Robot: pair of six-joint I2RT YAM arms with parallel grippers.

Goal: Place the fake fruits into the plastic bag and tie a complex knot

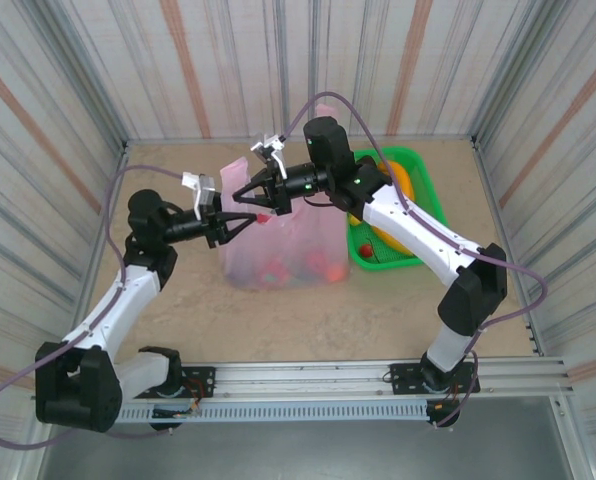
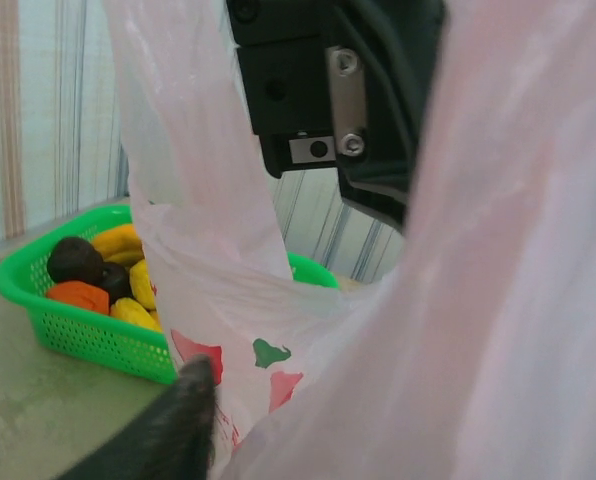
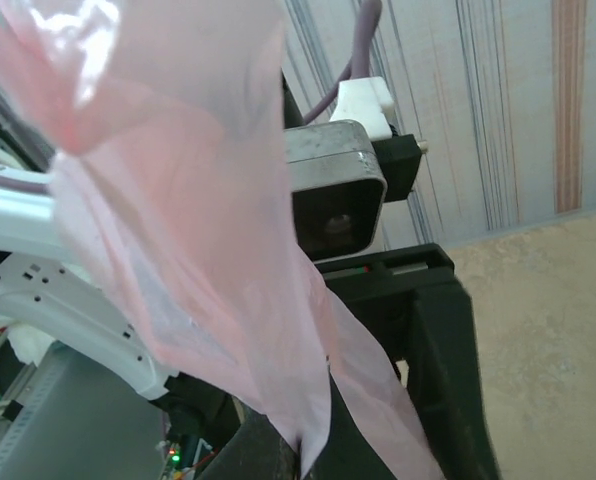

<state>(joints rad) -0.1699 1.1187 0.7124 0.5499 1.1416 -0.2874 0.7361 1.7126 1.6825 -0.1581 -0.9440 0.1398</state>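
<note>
Plastic bag [image 1: 288,245], just one, pinched by both left tool [image 1: 250,218] and right tool [image 1: 253,195].

A green mesh tray [image 1: 383,263] is set on the tan table [image 1: 308,320], just to the right of the right gripper [image 1: 250,196]. The table is enclosed by striped panel walls [image 1: 178,70] beyond and on both sides. A metal rail [image 1: 328,375] is fixed along the near edge, well to the near side of the gripper.
</note>
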